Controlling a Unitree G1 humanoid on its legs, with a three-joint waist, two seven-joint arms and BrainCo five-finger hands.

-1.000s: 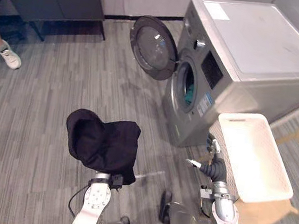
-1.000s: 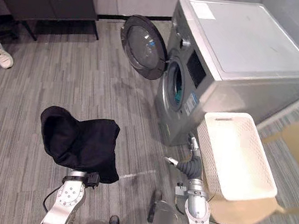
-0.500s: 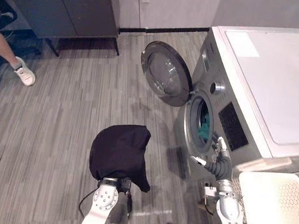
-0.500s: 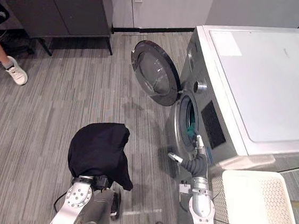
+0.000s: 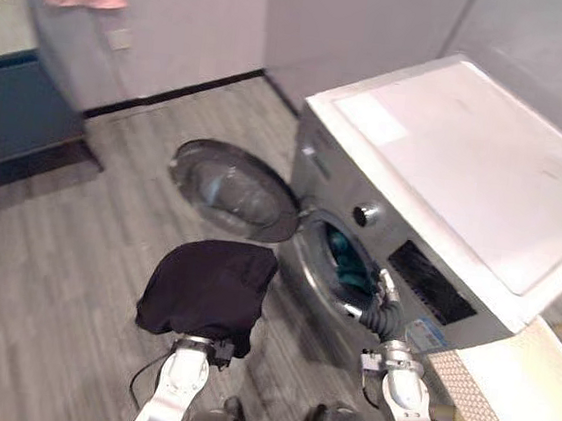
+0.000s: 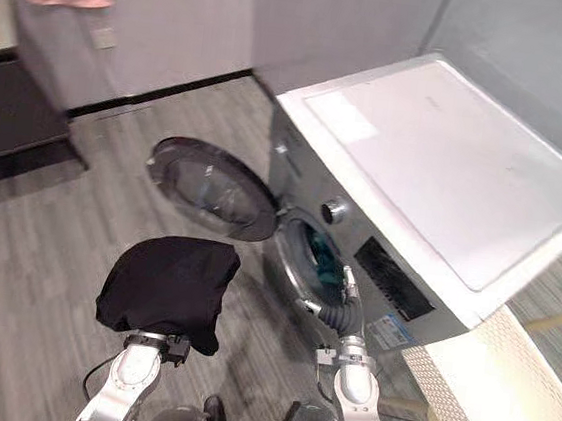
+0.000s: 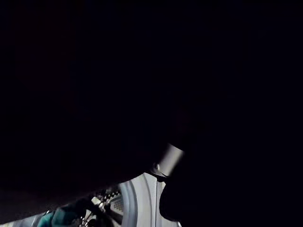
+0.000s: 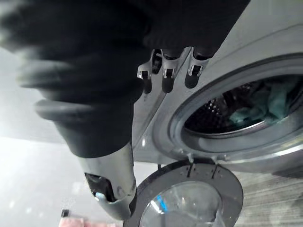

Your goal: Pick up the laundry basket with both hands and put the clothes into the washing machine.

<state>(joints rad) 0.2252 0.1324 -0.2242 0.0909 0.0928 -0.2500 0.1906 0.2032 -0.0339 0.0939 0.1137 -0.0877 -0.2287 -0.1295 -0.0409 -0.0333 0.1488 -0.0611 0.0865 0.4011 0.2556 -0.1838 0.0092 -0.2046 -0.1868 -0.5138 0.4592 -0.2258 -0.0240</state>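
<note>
Plainly, the right hand (image 5: 384, 304) held nothing. Its fingers (image 8: 164, 78) were straight and loosely spread, thumb apart, just before the drum mouth (image 8: 236, 109), probably kept free to tuck cloth in. The left hand lay under a black garment (image 5: 207, 288) draped over it, so its grip could not be told. The cloth hung off the left arm (image 5: 174, 385) near the opening, likely carried that way for feeding in. The washer (image 5: 467, 160) stood with its door (image 5: 235, 191) swung wide toward the robot's left, which cleared the way. Teal clothes (image 5: 343, 267) already lay in the drum. The white basket (image 5: 517, 406) sat on a tan seat beside the washer, at the robot's right, apart from both hands.
</note>
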